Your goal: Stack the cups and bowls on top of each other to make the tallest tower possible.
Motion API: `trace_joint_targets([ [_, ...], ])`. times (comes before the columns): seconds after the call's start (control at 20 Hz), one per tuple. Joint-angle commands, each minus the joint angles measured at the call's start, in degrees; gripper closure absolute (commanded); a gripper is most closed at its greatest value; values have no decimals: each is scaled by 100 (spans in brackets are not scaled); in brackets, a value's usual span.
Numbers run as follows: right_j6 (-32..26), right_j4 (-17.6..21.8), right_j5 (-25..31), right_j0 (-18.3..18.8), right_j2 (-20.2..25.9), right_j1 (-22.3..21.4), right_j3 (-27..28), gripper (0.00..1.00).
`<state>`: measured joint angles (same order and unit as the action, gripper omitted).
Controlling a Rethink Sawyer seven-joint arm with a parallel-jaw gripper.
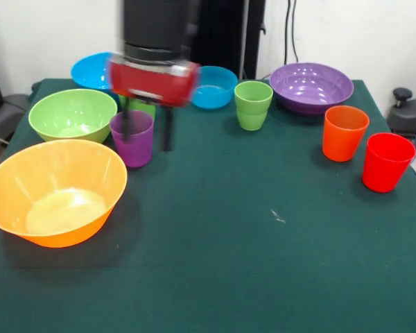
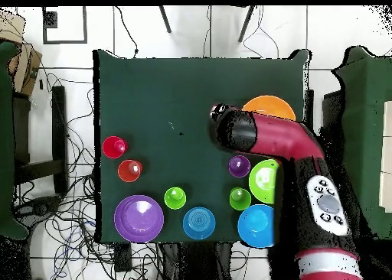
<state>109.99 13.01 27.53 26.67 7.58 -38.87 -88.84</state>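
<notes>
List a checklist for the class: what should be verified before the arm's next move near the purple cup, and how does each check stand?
1. Large orange plastic bowl upright and empty, ready as a base: ok.
2. Small purple plastic cup upright on the table: ok.
3. End effector open or shut: open.
4. Clearance from the lime green plastic cup behind the purple cup: cannot tell, it is partly hidden.
5. Any pieces stacked: not ok, all stand separately.
</notes>
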Motion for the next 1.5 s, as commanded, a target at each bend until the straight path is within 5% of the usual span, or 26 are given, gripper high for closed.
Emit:
trace_joint_targets([
  [0.05, -1016, 330, 80, 937, 649, -365, -603, 0],
  [0.4, -1028, 593, -14, 1239, 807, -227, -565, 0],
  [1.0, -140, 613, -457, 680, 652, 198, -303, 0],
  [1.5, 68, 433, -524, 418, 512, 195, -301, 0],
])
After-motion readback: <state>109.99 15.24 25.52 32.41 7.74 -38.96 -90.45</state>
